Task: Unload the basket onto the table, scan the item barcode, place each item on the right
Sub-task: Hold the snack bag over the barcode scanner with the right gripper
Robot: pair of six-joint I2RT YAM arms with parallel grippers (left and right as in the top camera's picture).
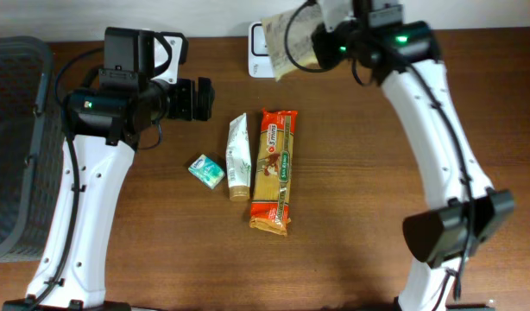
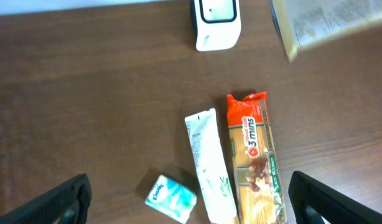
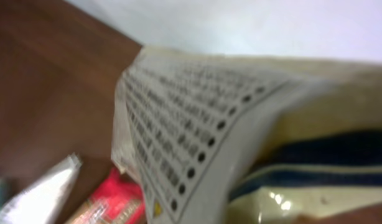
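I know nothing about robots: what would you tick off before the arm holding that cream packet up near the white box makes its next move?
1. Right hand shut on the cream printed packet: ok.
2. Packet lifted off the table, close to the white scanner: ok.
3. Barcode turned towards the scanner: cannot tell; the right wrist view shows only blurred print.
4. Left hand open, holding nothing, away from the scanner: ok.
5. White tube, red-orange pasta packet and small teal tissue pack lying clear of the scanner: ok.
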